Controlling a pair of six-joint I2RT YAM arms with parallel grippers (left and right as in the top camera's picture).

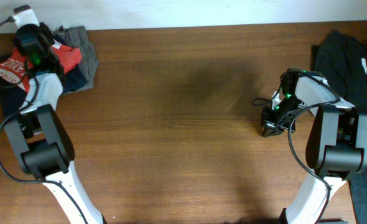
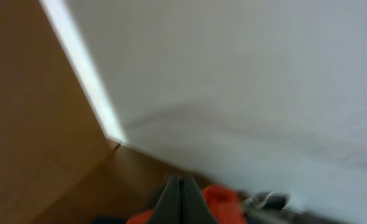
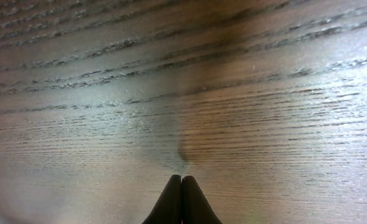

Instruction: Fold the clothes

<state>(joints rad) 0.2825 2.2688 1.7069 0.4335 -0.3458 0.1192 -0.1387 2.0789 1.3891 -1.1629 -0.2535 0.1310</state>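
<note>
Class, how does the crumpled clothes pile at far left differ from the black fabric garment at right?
The clothes pile mixes orange-red, grey, navy; the black garment is uniformly dark. The left end effector sits over the pile; the right end effector rests apart from the garment. Both lie unfolded.

Crumpled multicoloured clothes (image 1: 79,61), far-left corner

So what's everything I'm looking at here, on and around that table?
table: one, brown wood, fills the overhead view
orange-red T-shirt: one, white lettering, far-left pile
grey garment: one, grey, same pile, right side
navy garment: one, navy, same pile, near edge
black garment: one, black, far-right corner
wall: one, white, behind the table
left gripper: one, dark, shut, at the pile
right gripper: one, dark, shut, over bare table
</note>
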